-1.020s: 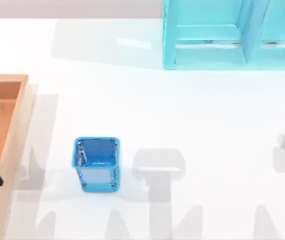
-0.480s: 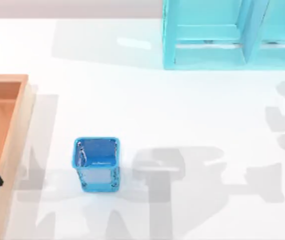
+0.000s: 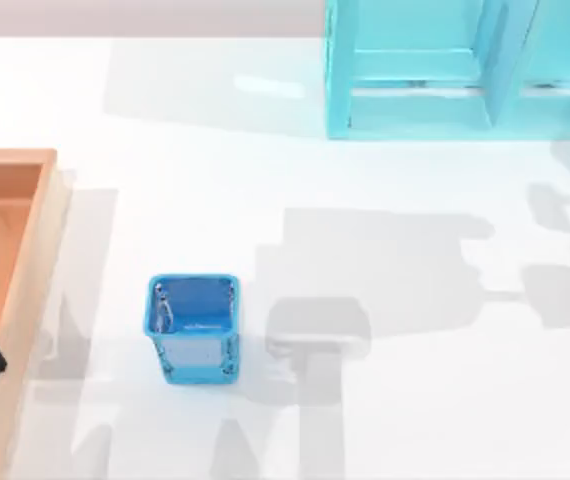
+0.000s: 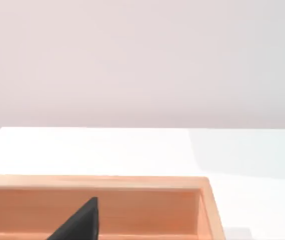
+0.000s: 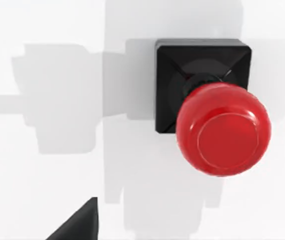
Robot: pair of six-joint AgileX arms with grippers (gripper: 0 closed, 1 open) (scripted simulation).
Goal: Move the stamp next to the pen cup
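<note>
Hovering above the stamp [image 5: 210, 117], upper right of the right wrist frame; right gripper's grip state unreadable.

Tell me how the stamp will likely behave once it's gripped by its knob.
The stamp looks rigid, so it probably won't flex. Its glossy, domed red knob may be slippery between fingers. The knob looks about as wide as the flat square black base, so it may tip if nudged high.
</note>
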